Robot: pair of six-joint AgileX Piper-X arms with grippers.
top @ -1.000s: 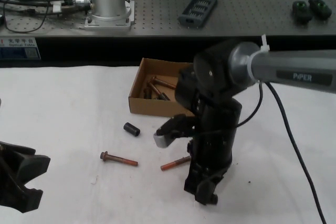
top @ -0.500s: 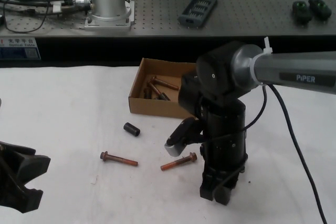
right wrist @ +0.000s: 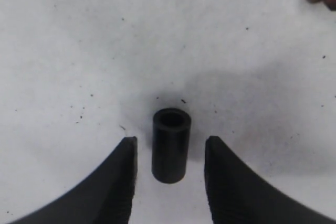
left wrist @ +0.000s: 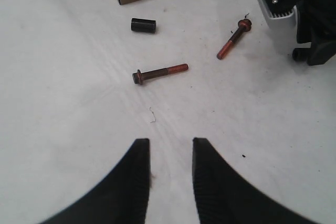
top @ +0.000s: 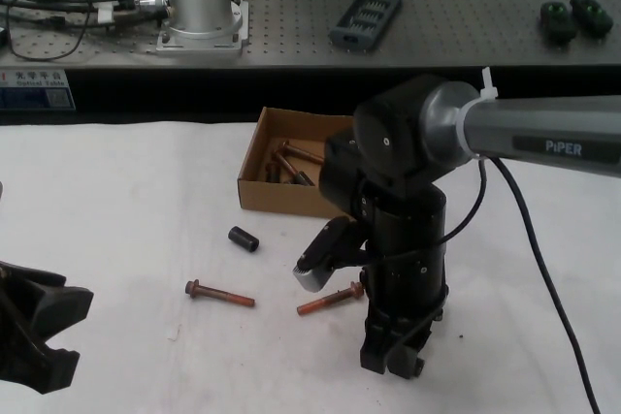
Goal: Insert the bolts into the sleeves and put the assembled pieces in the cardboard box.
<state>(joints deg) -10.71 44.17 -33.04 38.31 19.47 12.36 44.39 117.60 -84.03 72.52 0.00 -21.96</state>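
Observation:
A black sleeve [right wrist: 170,153] lies on the white cloth with its open bore showing, between the fingers of my right gripper [right wrist: 170,142]. The gripper is open and its fingers do not touch the sleeve. In the high view this right gripper [top: 392,364] points straight down near the front middle. Two copper-coloured bolts [top: 220,293] [top: 330,301] lie to its left, and a second black sleeve [top: 244,238] lies beyond them. My left gripper [left wrist: 170,142] is open and empty over bare cloth, short of one bolt [left wrist: 160,73]. The cardboard box [top: 289,197] holds several bolts.
The right arm's wrist camera housing [left wrist: 278,9] hangs just above the second bolt [left wrist: 233,39]. A metal perforated bench with a post base [top: 199,16] and a dark bit case [top: 366,13] runs behind the cloth. Open cloth lies at the left.
The right arm swung its gripper a little to the right, then back left, staying low over the cloth. The left arm, bolts and loose sleeve have not moved.

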